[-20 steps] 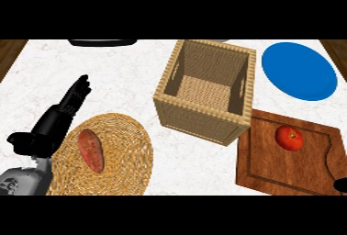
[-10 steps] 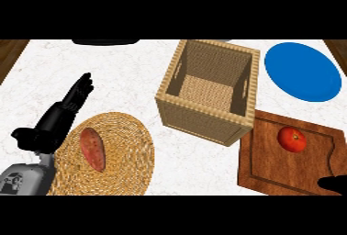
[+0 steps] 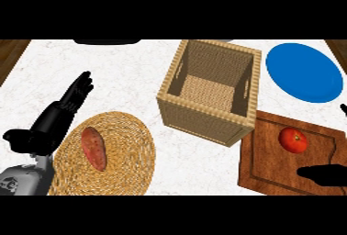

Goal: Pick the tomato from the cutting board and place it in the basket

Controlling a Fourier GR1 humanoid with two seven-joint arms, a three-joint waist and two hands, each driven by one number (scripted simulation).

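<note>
The tomato (image 3: 293, 139) sits on the cutting board (image 3: 271, 172), ungrasped, and the basket (image 3: 211, 91) holds nothing, so pick and placement both remain; the right robot hand (image 3: 327, 174) shows beside it, fingers unreadable, while the left robot hand (image 3: 54, 120) rests open.
</note>
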